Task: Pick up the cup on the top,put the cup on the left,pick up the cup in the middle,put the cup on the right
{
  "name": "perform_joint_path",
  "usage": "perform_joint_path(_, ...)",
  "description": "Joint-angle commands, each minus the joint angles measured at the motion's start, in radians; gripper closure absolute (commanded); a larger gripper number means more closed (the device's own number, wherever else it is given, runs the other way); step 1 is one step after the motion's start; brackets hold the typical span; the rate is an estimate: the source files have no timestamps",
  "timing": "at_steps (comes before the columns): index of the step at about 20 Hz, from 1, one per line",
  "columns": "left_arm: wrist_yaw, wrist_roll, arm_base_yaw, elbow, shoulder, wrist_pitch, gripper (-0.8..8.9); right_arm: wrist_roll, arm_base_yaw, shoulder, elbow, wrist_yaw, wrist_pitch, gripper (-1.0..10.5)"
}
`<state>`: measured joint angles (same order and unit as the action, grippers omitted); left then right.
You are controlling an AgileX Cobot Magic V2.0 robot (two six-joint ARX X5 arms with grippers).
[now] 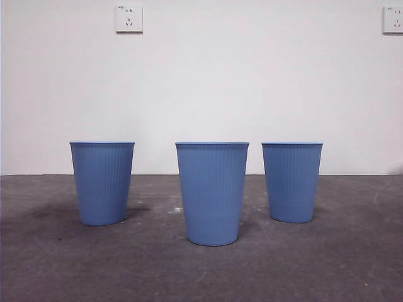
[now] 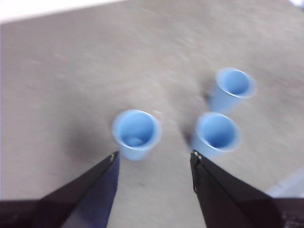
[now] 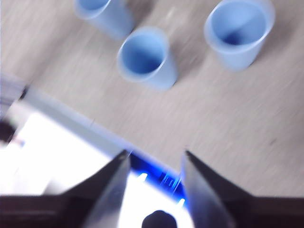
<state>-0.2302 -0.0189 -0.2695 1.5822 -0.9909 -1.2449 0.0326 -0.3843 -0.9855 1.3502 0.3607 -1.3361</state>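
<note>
Cups of ribbed blue plastic stand apart, left [image 1: 102,182], middle [image 1: 212,192] and right [image 1: 292,181], unstacked as asked, so the left gripper [image 2: 154,159] and right gripper [image 3: 154,159] hang above them, jaws spread, empty.

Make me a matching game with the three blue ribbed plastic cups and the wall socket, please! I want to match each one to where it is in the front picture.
Things:
1. blue ribbed plastic cup nearest the camera
2. blue ribbed plastic cup on the left side
3. blue ribbed plastic cup on the right side
4. white wall socket

Places:
A. high on the wall, upper left
B. middle of the table, in front of the other two
C. further back, to the right of the middle cup
D. further back, to the left of the middle cup

Pairs: 1-B, 2-D, 3-C, 4-A
</note>
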Motion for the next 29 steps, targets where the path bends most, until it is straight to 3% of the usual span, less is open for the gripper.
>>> perform_joint_path(1, -0.04, -0.03, 0.0, -0.003, 0.001, -0.034, 6.5, -0.038, -0.025, 0.004, -0.005, 0.008, -0.035, 8.7)
perform_joint_path(2, -0.04, -0.039, 0.0, -0.003, 0.001, -0.045, 7.56, -0.043, -0.032, 0.005, -0.005, 0.008, -0.036, 9.7)
perform_joint_path(3, -0.04, -0.039, 0.0, -0.003, 0.001, -0.05, 8.34, -0.051, -0.035, 0.005, -0.005, 0.007, -0.036, 9.6)
perform_joint_path(5, -0.038, -0.039, 0.0, -0.003, 0.001, -0.053, 8.22, -0.056, -0.036, 0.004, -0.005, 0.003, -0.023, 9.6)
perform_joint_path(8, -0.035, -0.034, 0.0, -0.003, 0.001, -0.053, 8.21, 0.049, -0.036, 0.005, -0.005, 0.001, -0.007, 9.4)
perform_joint_path(17, -0.034, -0.035, 0.0, -0.003, 0.001, -0.053, 8.16, 0.048, -0.036, 0.005, -0.005, 0.0, -0.008, 9.4)
perform_joint_path(19, -0.03, -0.103, 0.003, -0.004, 0.002, -0.037, 8.16, 0.048, -0.036, 0.005, -0.005, 0.0, -0.007, 9.4)
perform_joint_path(21, -0.003, -0.193, 0.04, -0.029, 0.031, 0.137, 8.16, 0.048, -0.035, 0.005, -0.005, 0.0, -0.007, 9.4)
perform_joint_path(23, -0.008, -0.287, 0.092, -0.142, 0.108, 0.427, 8.16, 0.048, -0.036, 0.005, -0.005, 0.0, -0.008, 9.4)
perform_joint_path(26, -0.003, -0.315, 0.191, -0.435, 0.286, 0.832, 8.16, 0.048, -0.035, 0.005, -0.005, 0.0, -0.007, 9.4)
perform_joint_path(29, 0.112, -0.322, 0.266, -0.747, 0.466, 1.083, 8.16, 0.048, -0.035, 0.005, -0.005, 0.0, -0.008, 9.4)
